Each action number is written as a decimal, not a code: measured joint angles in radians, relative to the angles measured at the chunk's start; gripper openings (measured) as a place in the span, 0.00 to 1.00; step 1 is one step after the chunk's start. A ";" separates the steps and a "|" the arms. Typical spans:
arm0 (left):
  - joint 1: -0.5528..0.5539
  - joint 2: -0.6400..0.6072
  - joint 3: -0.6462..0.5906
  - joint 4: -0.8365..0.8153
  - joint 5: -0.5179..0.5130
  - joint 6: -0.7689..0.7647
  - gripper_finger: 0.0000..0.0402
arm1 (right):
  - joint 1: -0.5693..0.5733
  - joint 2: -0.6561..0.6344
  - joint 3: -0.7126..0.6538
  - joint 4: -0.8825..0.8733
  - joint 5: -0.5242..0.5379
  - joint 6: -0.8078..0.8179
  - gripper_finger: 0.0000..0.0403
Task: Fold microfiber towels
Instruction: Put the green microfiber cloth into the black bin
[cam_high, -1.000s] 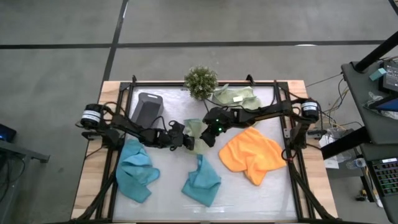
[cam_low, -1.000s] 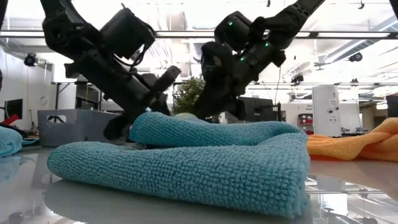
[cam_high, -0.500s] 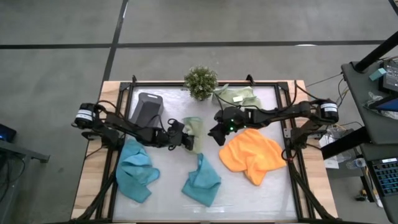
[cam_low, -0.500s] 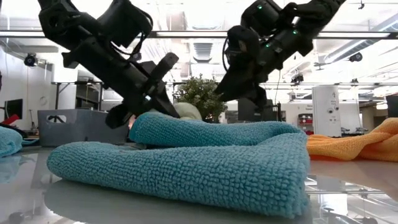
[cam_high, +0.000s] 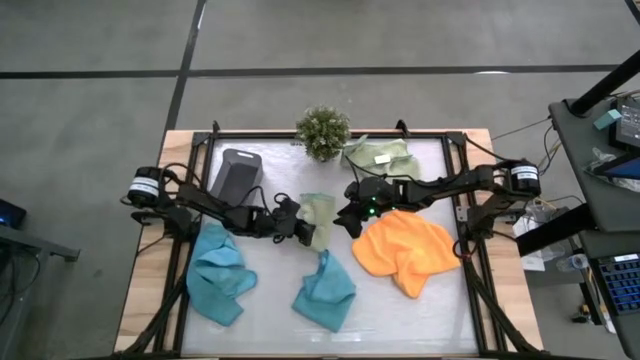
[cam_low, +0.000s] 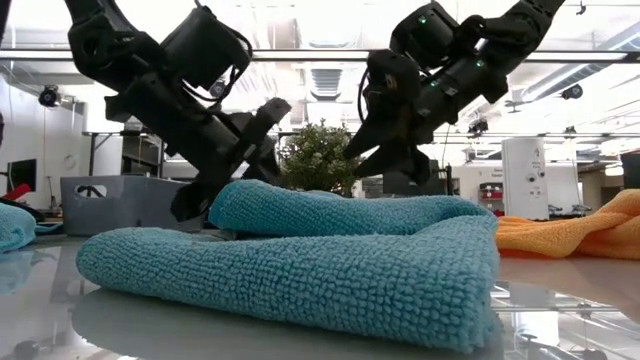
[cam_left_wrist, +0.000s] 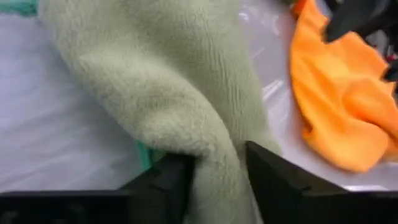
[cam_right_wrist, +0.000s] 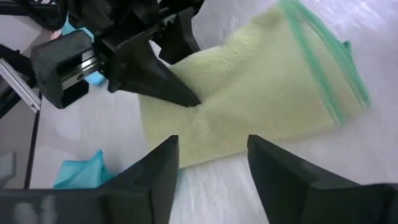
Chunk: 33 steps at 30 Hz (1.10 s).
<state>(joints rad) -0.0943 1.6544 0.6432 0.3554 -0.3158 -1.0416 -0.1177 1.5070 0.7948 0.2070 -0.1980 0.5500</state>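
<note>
sage-green towel (cam_high: 320, 219), fuzzy and folded, lies mid-tabletop. left gripper (cam_high: 300, 228) fingers straddle its fold, spread wider than before. right gripper (cam_high: 347, 218) has backed off, released.

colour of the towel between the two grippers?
Pale sage-green towel with a teal-green edge trim; clearest in the right wrist view.

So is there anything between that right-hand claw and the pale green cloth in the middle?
Nothing visible. The right gripper hangs open just beside the sage-green towel, with only bare table in the gap. The left gripper is already on that towel's other edge, cloth between its fingers.
</note>
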 joint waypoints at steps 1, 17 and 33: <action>0.002 -0.005 -0.001 -0.022 0.007 -0.001 0.43 | 0.000 0.000 0.000 0.000 0.000 -0.001 0.47; 0.023 0.140 0.132 -0.070 0.059 -0.074 0.73 | 0.002 0.000 -0.002 0.002 -0.002 -0.076 0.59; 0.020 0.356 0.321 -0.083 0.075 0.030 0.21 | 0.005 0.001 -0.008 -0.001 -0.011 -0.090 0.60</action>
<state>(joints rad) -0.0738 2.0107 0.9640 0.2722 -0.2413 -1.0113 -0.1131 1.5078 0.7871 0.2062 -0.2092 0.4599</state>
